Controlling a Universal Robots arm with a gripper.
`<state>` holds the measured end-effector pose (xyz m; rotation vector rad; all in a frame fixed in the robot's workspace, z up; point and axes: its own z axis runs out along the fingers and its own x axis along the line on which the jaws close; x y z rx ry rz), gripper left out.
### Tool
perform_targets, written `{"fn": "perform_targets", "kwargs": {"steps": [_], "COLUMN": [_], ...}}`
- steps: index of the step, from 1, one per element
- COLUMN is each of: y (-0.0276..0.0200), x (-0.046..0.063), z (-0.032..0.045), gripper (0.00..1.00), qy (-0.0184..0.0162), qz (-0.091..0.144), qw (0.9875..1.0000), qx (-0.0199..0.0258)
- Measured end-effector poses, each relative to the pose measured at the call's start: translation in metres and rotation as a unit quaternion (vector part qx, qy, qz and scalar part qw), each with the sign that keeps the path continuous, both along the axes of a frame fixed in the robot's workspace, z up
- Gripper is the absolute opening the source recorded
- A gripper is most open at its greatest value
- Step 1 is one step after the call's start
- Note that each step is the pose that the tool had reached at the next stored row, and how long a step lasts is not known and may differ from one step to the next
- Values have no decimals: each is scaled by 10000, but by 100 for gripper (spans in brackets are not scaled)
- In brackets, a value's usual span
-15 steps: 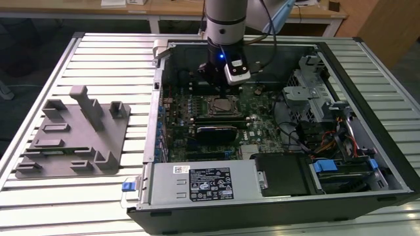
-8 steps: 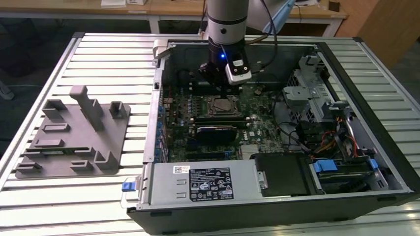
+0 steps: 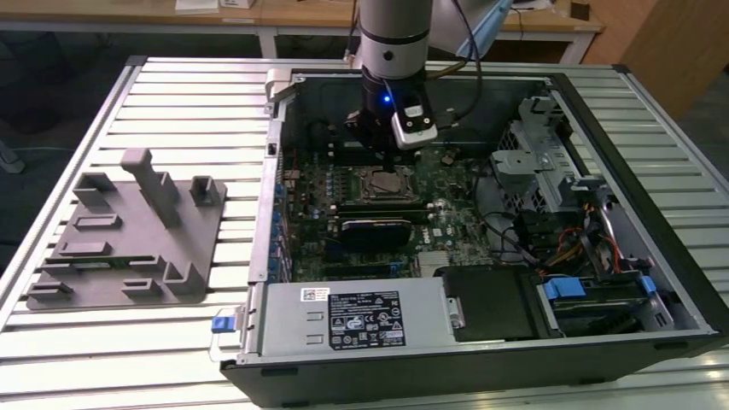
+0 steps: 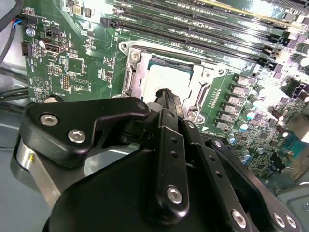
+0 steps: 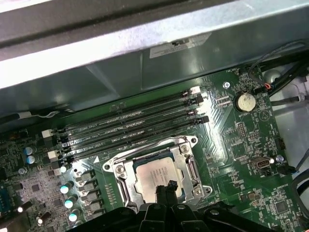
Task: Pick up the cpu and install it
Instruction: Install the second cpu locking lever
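Care with seating matters now: cpu [image 5: 157, 178] lies flat in the socket [image 5: 189, 166], gripper [image 5: 164, 189] just above it with fingers together, so any push should go straight down.

Wooden desks [image 3: 285, 15] behind slatted metal table [image 3: 171, 111]

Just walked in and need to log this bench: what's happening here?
A robot arm is reaching into an open computer case on the slatted table. Its gripper hangs just above the cpu, which lies in the metal socket frame on the green motherboard. Whether the gripper touches the chip cannot be told. The grey tray sits outside the case, toward the exterior view's left.
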<state>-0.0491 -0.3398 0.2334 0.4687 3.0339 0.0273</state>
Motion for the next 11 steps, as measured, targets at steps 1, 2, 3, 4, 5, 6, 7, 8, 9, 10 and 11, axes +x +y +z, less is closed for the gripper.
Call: {"fn": "perform_targets", "kwargs": {"steps": [1, 2, 3, 4, 5, 6, 7, 8, 9, 10, 11], "y": [-5, -11, -16, -20, -24, -29, -33, -38, -43, -47, -52], "x": [0, 0, 0, 0, 0, 0, 0, 0, 0, 0, 0], "z": [0, 0, 0, 0, 0, 0, 0, 0, 0, 0, -1], "gripper": [11, 11, 11, 11, 11, 11, 11, 11, 11, 11, 11], "qy": [0, 0, 0, 0, 0, 0, 0, 0, 0, 0, 0], "qz": [0, 0, 0, 0, 0, 0, 0, 0, 0, 0, 0], "qw": [10000, 10000, 10000, 10000, 10000, 10000, 10000, 10000, 10000, 10000, 10000], "qx": [0, 0, 0, 0, 0, 0, 0, 0, 0, 0, 0]}}
